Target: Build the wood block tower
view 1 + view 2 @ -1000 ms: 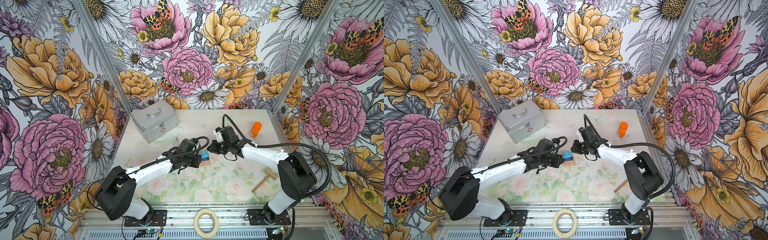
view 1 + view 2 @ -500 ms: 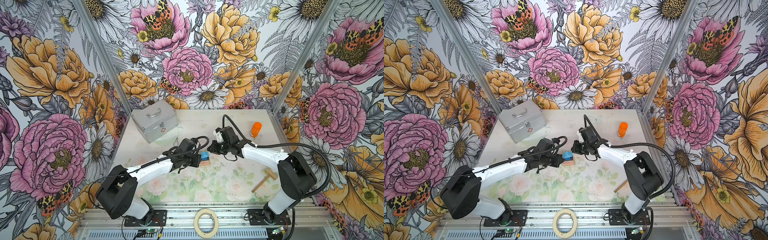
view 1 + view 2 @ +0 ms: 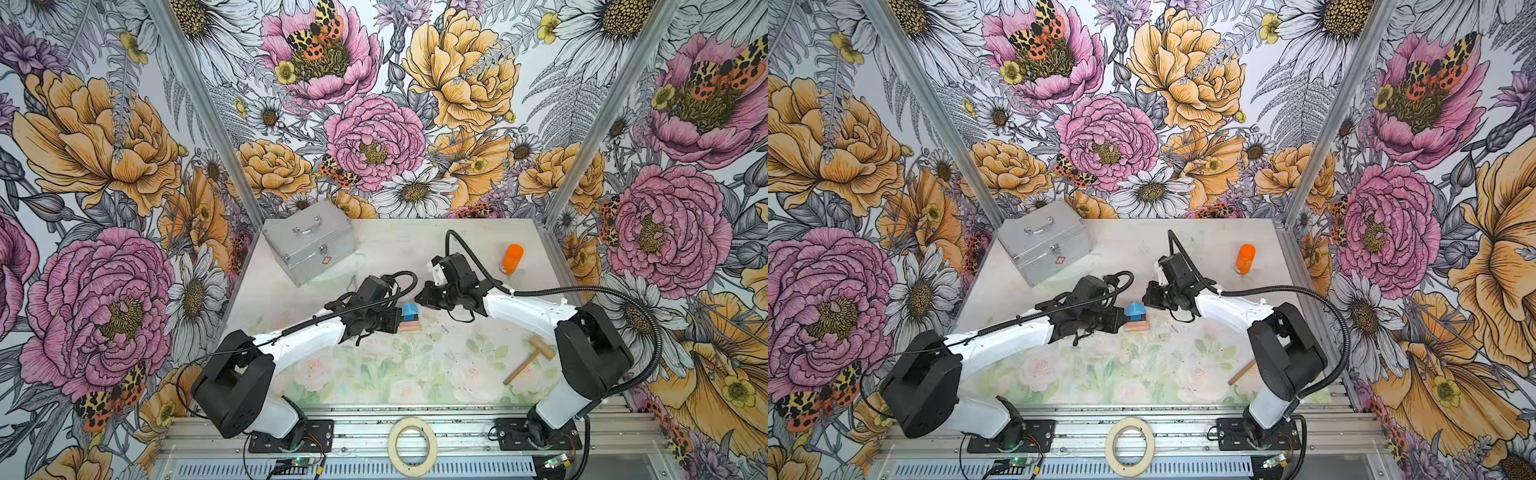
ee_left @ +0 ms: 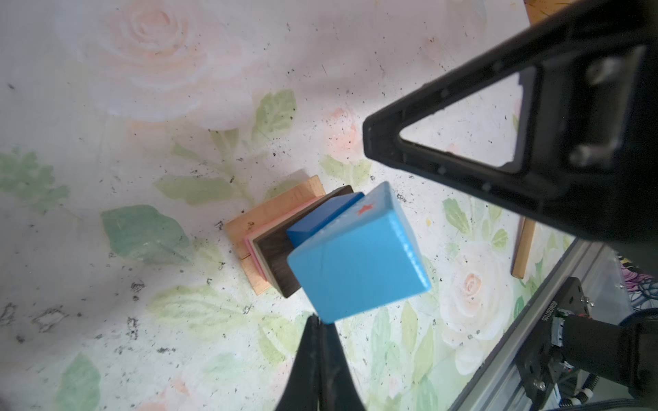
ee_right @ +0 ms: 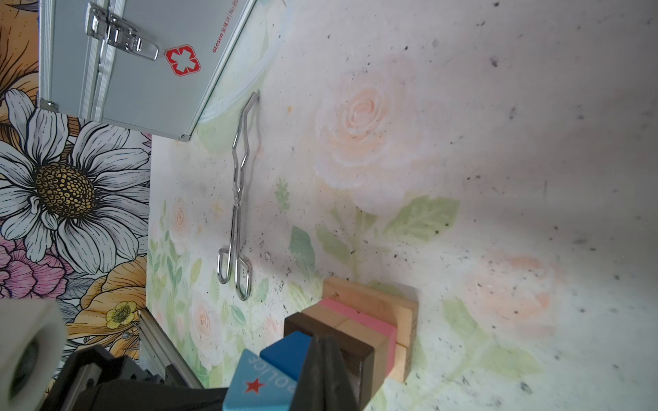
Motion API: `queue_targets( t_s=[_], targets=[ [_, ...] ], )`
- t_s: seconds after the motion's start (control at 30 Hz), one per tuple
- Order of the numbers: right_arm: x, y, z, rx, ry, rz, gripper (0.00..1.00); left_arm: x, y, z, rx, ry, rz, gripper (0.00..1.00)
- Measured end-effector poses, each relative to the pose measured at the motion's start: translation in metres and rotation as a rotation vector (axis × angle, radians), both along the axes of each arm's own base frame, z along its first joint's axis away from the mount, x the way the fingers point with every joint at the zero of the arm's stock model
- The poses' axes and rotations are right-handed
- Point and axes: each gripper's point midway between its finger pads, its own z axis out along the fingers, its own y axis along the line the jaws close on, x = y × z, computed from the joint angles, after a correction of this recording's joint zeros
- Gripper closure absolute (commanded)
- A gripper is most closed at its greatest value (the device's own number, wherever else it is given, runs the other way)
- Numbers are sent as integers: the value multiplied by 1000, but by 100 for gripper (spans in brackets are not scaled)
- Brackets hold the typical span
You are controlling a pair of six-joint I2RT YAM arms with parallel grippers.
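The wood block tower (image 3: 409, 319) (image 3: 1136, 319) stands mid-table. It has a tan base (image 5: 377, 302), then a pink bar (image 5: 356, 315), a tan layer, a dark brown bar (image 4: 274, 249) and a dark blue cube (image 5: 285, 352). A light blue roof-shaped block (image 4: 359, 256) (image 5: 260, 384) with a red star sits tilted on top. My left gripper (image 3: 398, 322) (image 4: 320, 320) is shut and empty, its tip at a corner of the light blue block. My right gripper (image 3: 417, 297) (image 5: 325, 341) is shut and empty, close against the tower's other side.
A silver case (image 3: 309, 245) stands at the back left, with metal tongs (image 5: 236, 199) lying beside it. An orange bottle (image 3: 512, 258) is at the back right. A wooden mallet (image 3: 530, 359) lies front right. A tape roll (image 3: 411, 446) rests on the front rail.
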Motion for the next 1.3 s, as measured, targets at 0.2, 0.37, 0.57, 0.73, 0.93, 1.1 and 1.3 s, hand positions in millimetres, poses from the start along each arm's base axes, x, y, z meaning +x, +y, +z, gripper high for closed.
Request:
queue_targets(
  t_s=[0.2, 0.37, 0.57, 0.73, 0.93, 1.1, 1.3],
  targets=[
    [1, 0, 1, 2, -4, 0, 100, 0, 0, 1, -1, 0, 1, 100],
    [2, -1, 2, -1, -9, -5, 100, -1, 1, 12, -18, -22, 0, 100],
    [3, -4, 4, -3, -19, -16, 100, -7, 5, 30, -40, -53, -1, 100],
    [6, -14, 14, 5, -41, -41, 100, -14, 15, 42, -32, -79, 15, 100],
    [14, -32, 31, 4, -80, -88, 100, -18, 35, 72, -39, -172, 49, 98],
    [16, -56, 55, -11, -141, -142, 100, -4, 63, 100, -53, -270, 144, 96],
    [15, -88, 84, -37, -216, -202, 100, 23, 106, 122, -50, -362, 303, 84]
  ],
)
